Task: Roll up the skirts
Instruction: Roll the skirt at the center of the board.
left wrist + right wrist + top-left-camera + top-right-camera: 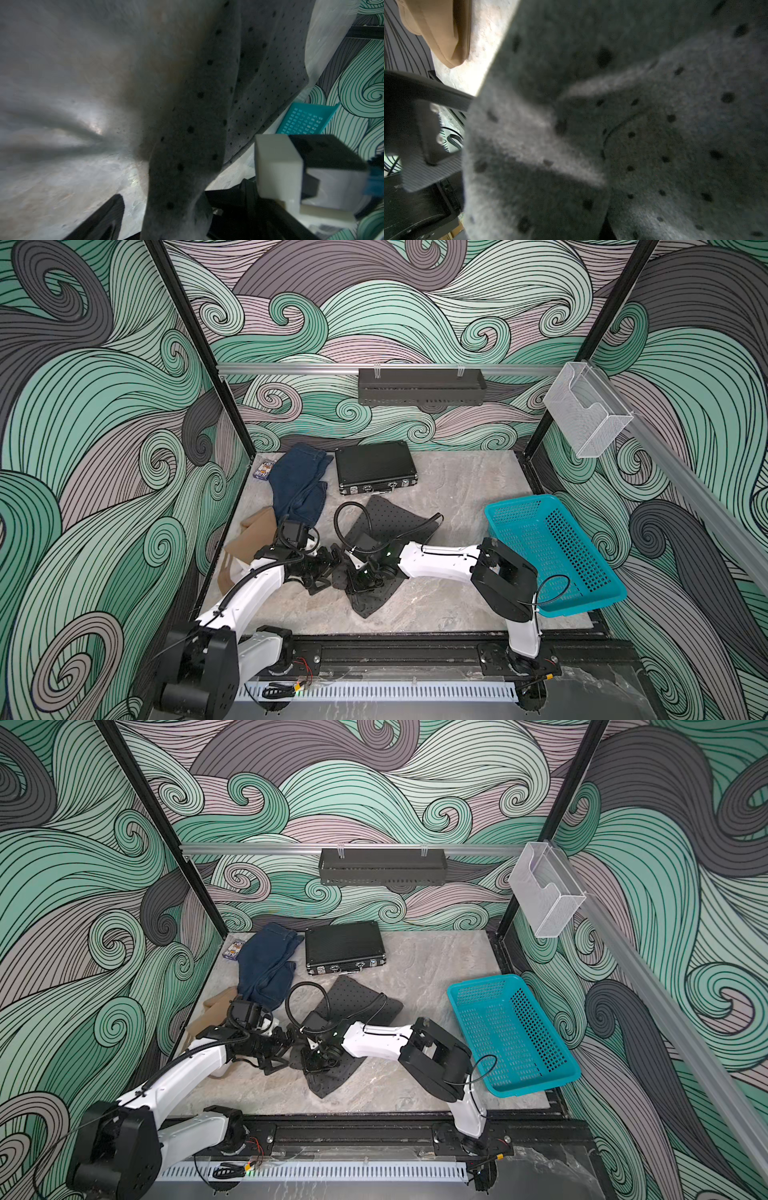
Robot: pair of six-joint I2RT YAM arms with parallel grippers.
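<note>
A dotted grey skirt point(353, 996) lies crumpled mid-table point(415, 977), with the left gripper point(279, 1048) and right gripper point(311, 1058) close together at its near left part, too dark there to tell how their jaws stand. Behind it on the left, a denim skirt point(266, 965) lies between a small printed box point(232, 950) and a closed black case point(343, 946), near a tan skirt point(210, 1011) at the left edge. A teal basket point(482, 984) sits well apart on the right, while a black shelf point(382, 865) and a clear holder point(544, 898) hang on the rails.
</note>
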